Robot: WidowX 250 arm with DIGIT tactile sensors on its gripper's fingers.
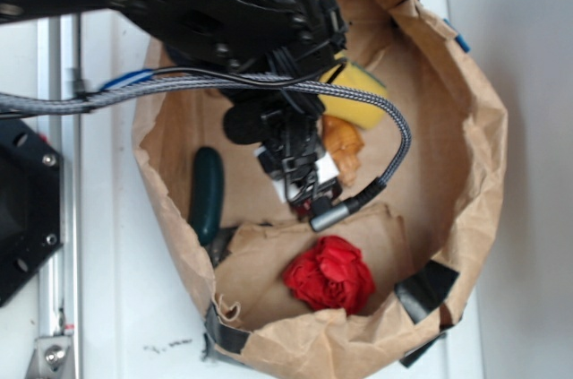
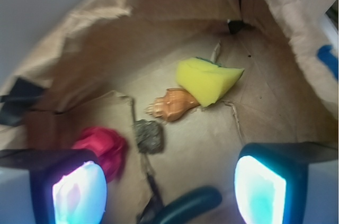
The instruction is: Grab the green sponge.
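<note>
I have the end effector (image 2: 169,192) spread wide and empty, its pads at the bottom corners of the wrist view. The green sponge (image 2: 207,80) lies untouched just above frame centre inside the paper bag (image 2: 106,49), touching the orange-brown shell (image 2: 172,105). Approach and grasp remain. In the exterior view my arm hides part of the sponge.

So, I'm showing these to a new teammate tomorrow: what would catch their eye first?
Probably the red rose-like flower, vivid against the brown paper bag, lying near its taped rim. Next, the green sponge, mostly bright yellow, touching an orange-brown shell in the wrist view. The black arm and braided cable loom over the bag, and the open tool shows two glowing pads with nothing between them.
</note>
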